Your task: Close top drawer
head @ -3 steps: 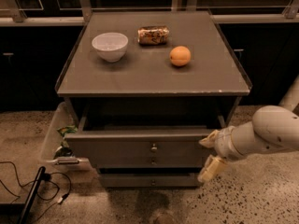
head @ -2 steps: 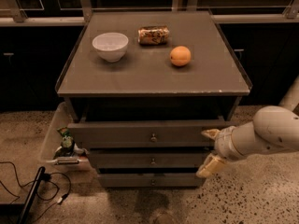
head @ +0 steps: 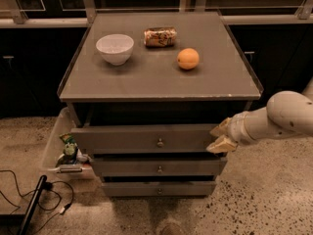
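Speckled floor (head: pixel 264 195), dim room. Two tan fingers (head: pixel 221 145) of the gripper (head: pixel 220 136) are seen spread apart with nothing held, set against the right end of the top drawer (head: pixel 127 138). The drawer is pulled out a bit under the cabinet top (head: pixel 146 82), where a white bowl (head: pixel 115 48), a can (head: pixel 160 36) and an orange (head: pixel 188 58) are parked.

No text, brand or number is legible; the print on the can (head: pixel 160 36) is unreadable. The claw (head: pixel 220 136) is at the right end of the top drawer (head: pixel 142 139).
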`<state>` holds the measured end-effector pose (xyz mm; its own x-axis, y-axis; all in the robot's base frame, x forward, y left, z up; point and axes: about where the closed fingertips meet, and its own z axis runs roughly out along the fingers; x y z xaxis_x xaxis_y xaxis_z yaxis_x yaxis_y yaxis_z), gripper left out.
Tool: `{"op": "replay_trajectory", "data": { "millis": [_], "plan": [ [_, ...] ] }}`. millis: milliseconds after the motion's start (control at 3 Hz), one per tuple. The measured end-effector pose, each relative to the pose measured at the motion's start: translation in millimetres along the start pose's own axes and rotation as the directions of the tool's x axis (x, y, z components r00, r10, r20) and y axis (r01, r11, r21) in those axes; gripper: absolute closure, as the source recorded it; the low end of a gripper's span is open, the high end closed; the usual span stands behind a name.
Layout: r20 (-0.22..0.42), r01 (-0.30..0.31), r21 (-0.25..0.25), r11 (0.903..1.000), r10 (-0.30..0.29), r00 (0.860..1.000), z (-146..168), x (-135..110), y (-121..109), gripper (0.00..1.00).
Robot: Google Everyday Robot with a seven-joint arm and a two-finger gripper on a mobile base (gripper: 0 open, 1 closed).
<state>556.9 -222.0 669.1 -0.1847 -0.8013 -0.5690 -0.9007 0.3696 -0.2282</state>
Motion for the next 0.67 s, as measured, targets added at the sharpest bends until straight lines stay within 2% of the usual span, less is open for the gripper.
{"op": "replay_trajectory", "data": {
  "millis": [333, 667],
  "plan": [
    [0.0, 0.0, 0.0, 1.0, 0.0, 1.0, 0.0, -0.1, 0.1, 0.15],
    [0.0, 0.0, 0.0, 1.0, 0.0, 1.0, 0.0, -0.1, 0.1, 0.0]
  ]
}}
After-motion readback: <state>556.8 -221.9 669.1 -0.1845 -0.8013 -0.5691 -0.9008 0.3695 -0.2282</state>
